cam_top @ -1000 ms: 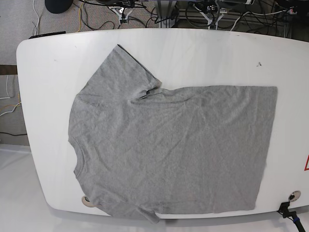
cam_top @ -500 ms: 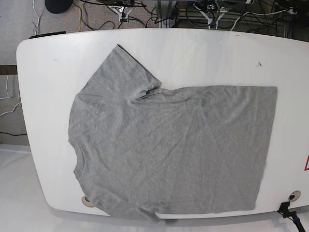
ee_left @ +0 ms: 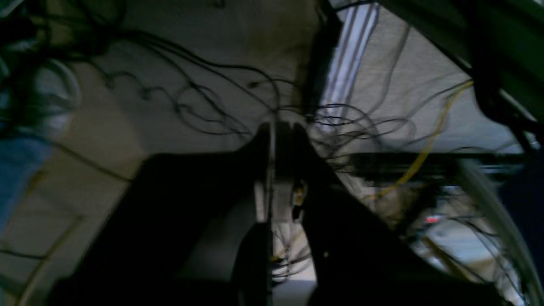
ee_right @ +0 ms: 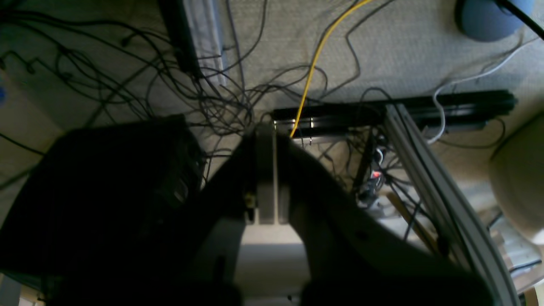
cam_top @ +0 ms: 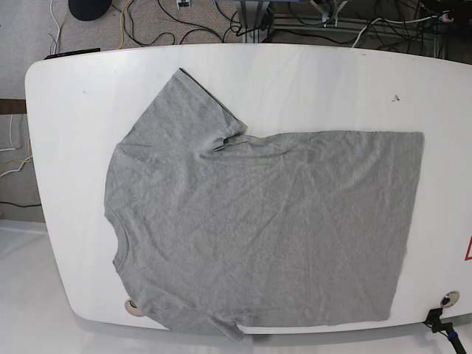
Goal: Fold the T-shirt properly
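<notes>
Right, the shirt (cam_top: pixel 258 221) lies flat and unfolded on the surface (cam_top: pixel 310 81), collar at the base view's left. Both pincers, left (ee_left: pixel 274 140) and right (ee_right: pixel 265 140), hang off it over the floor cables, closed and empty. Best to open wide, then pinch both sleeve-side corners together so the fold lands even.

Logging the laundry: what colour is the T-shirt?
Plain heather grey T-shirt, clearest in the base view.
</notes>
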Tool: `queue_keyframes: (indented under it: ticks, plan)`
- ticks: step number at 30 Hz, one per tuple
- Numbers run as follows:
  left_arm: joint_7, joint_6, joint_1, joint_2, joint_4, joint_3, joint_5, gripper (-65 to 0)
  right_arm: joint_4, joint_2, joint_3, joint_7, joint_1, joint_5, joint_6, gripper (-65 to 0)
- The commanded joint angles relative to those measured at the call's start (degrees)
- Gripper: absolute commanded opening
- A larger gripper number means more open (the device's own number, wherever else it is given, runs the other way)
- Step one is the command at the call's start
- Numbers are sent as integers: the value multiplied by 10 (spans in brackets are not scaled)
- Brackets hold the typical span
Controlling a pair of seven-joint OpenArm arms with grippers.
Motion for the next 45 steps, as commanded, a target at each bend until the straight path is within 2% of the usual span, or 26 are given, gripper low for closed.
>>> queue_keyframes:
  ticks: [1,3,11,13,21,24,27,32,39,42,45]
  plan:
    - [1,-17,16,-8,5,-2,-27,-650,2,7,0,0,-17,2,2,-650]
    - [-1,-26,30,-16,12,-3,-39,-650,8,12,0,1,-32,2,4,-650]
    - [-28,-25,106,-62,54,-5,-91,-650,33,26,-5,19,-89,12,9,-650]
    - [-51,-29,113,-57,55,-2,-85,-650,30,23,-3,34,-92,9,5,-650]
    - [-67,-37,155,-64,72,-3,-86,-650,24,42,-4,135,-126,9,5,-650]
    - [-63,-39,176,-68,92,-3,-88,-650,32,56,-4,149,-148,12,5,-650]
    - [-62,-42,206,-75,132,-1,-86,-650,64,70,-5,137,-178,13,3,-650]
    - [-63,-49,290,-94,291,-3,-95,-650,211,110,-22,113,-275,15,5,-650]
    - [-58,-54,421,-119,605,-6,-103,-650,528,172,-39,60,-437,16,-2,-650]
    - [-39,-54,474,-126,723,-18,-110,-650,667,180,-39,35,-502,17,-21,-649]
    - [-13,-52,519,-135,822,-42,-120,-650,803,174,-35,9,-555,17,-44,-650]
